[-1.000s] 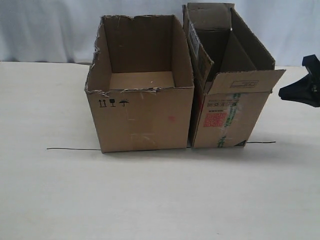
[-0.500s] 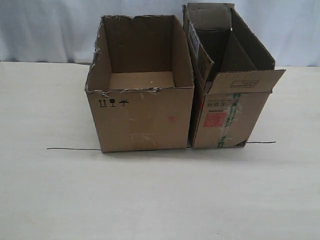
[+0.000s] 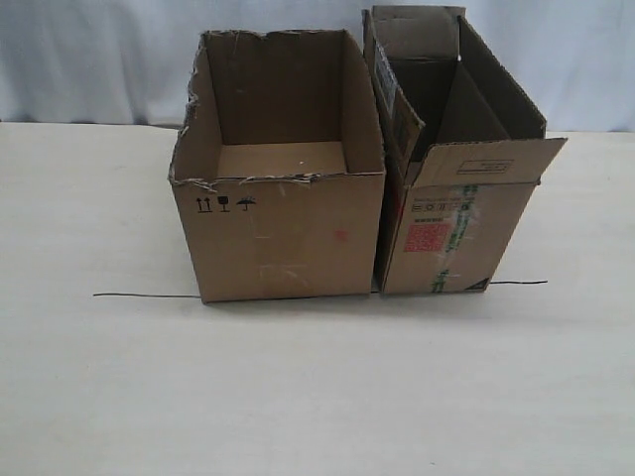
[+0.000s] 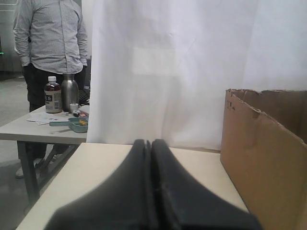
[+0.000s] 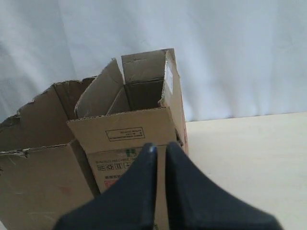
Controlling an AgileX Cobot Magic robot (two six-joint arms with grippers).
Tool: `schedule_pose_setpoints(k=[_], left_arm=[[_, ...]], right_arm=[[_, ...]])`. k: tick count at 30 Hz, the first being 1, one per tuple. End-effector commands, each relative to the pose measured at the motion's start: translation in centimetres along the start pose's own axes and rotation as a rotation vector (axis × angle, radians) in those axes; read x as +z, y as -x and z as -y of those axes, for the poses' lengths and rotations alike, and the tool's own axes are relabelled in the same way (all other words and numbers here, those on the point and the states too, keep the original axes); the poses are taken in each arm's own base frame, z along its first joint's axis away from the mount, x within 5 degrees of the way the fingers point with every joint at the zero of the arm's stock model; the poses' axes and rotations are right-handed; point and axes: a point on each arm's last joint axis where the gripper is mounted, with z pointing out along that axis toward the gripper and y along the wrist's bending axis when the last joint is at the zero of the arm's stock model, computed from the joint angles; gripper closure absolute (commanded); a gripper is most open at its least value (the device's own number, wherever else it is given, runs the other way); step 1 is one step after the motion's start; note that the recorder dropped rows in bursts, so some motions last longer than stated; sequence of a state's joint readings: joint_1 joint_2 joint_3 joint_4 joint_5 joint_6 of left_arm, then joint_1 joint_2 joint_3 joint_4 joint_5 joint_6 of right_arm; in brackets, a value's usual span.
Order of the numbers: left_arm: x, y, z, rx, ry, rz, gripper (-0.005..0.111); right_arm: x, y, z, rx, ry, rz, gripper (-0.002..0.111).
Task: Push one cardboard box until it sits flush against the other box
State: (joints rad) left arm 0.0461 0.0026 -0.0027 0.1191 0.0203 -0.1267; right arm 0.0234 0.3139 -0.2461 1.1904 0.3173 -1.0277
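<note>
Left end effector [image 4: 148,143]: the two dark fingers are pressed together along their length and hold nothing. It is held well above the pale bench [image 4: 105,163]. Ahead of it and off its line stands the other box [image 4: 259,158], showing a plain brown wall with a ragged upper edge; end effector and box are apart. Beyond the fingertips a white curtain [image 4: 168,72] closes off the bench. Farther out past the curtain's edge, a person in a striped shirt [image 4: 50,38] stands behind a second table carrying a bottle [image 4: 53,95], a steel flask [image 4: 70,92] and a teal tray [image 4: 72,123].

Right end effector [image 5: 160,146]: the fingers are drawn narrow, with only a thin slit between the tips, and grip nothing. Straight ahead of the tips is the cardboard box [image 5: 134,134], its labelled face and upright flaps turned toward the end effector; whether the tips touch it cannot be told. The other box [image 5: 38,177] stands beside it.

Seen from the room, the cardboard box [image 3: 456,228] and the other box [image 3: 283,233] stand side by side in the middle of the bench [image 3: 298,397]. Their facing walls are close, with a thin dark seam between them at the base. A thin black line [image 3: 144,296] runs along the bench at their front edges.
</note>
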Motion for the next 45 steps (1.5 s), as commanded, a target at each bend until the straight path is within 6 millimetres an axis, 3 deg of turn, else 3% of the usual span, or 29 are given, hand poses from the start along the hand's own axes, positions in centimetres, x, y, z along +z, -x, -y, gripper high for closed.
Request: schedule_pose_setpoints(k=[1,7,12,15,24,30,45], left_arm=[[0.0,0.0,0.0,-0.002,-0.001,0.005,0.107],[0.0,0.0,0.0,-0.002,-0.001,0.005,0.107],[0.0,0.0,0.0,-0.006,-0.001,0.005,0.107],[0.0,0.0,0.0,-0.004,-0.001,0.005,0.107],[0.0,0.0,0.0,-0.004,-0.001,0.005,0.107],[0.0,0.0,0.0,-0.004,-0.001,0.005,0.107],[0.0,0.0,0.0,-0.002,-0.001,0.005,0.107]], right_arm=[[-0.2,0.0,-0.1,-0.008,0.002,0.016,0.103],[-1.6,-0.5,0.4,-0.086,-0.071,0.117,0.103],[-2.2,-5.5,1.5,0.040,-0.090,0.174,0.103],[-2.3,-5.5,1.4,-0.043,-0.066,0.171,0.103],[-2.4,-5.2,2.0,-0.048,-0.125,0.205,0.103],[-2.3,-5.5,2.1,-0.141,-0.140,0.160,0.103],[-2.3,-6.0,2.2,-0.084,-0.152,0.106,0.103]])
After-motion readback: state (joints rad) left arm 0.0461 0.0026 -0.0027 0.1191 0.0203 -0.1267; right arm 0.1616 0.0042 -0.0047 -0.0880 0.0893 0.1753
